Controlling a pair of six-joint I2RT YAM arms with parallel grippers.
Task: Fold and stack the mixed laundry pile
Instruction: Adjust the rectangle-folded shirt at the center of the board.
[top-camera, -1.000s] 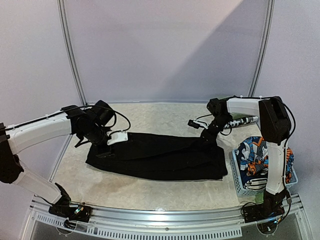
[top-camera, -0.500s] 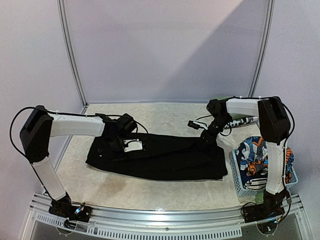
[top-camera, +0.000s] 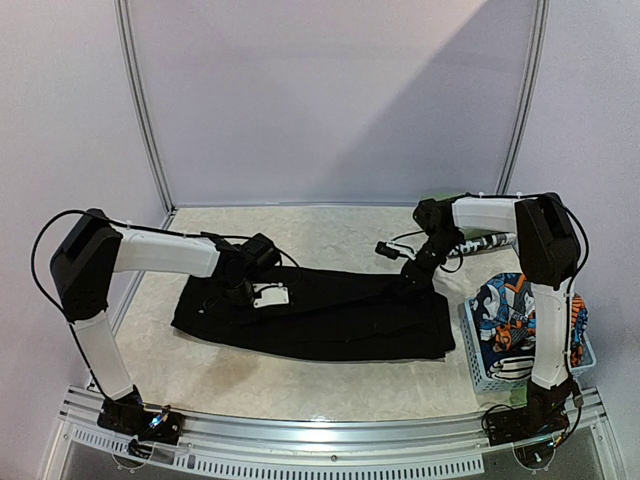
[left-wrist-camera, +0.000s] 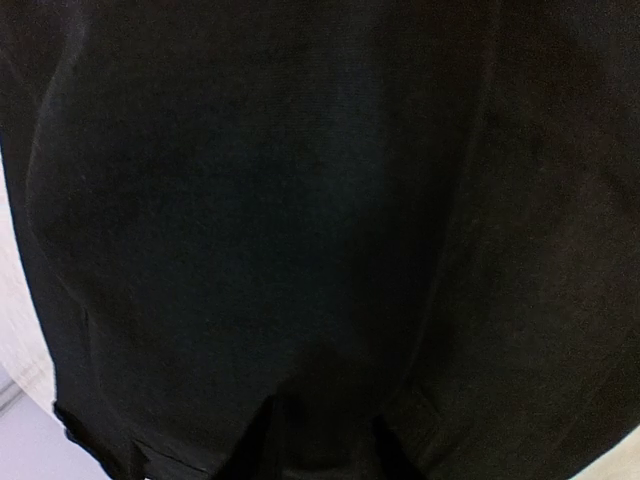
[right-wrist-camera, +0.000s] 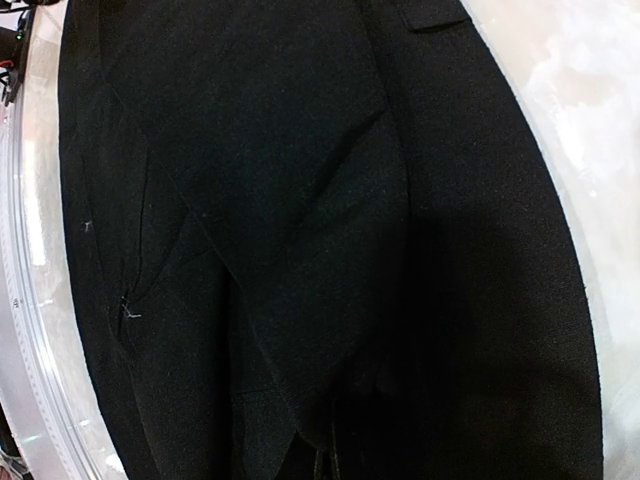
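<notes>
Black garment (top-camera: 330, 320), spread flat just beside the basket (top-camera: 478, 365): folding step in hand. Right gripper (top-camera: 412, 277), near the basket, pinches its far edge; left gripper (top-camera: 248, 288), well apart from the basket, rests on the cloth, jaw state unclear. Next: a matching left pinch, then fold.

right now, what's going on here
Two robot arms are working a black garment spread flat on the table. The right pincer is shut on its far right edge; the left pincer presses down on its left end, grip unclear. A cartoon-print piece sits in the blue basket at the right.
</notes>
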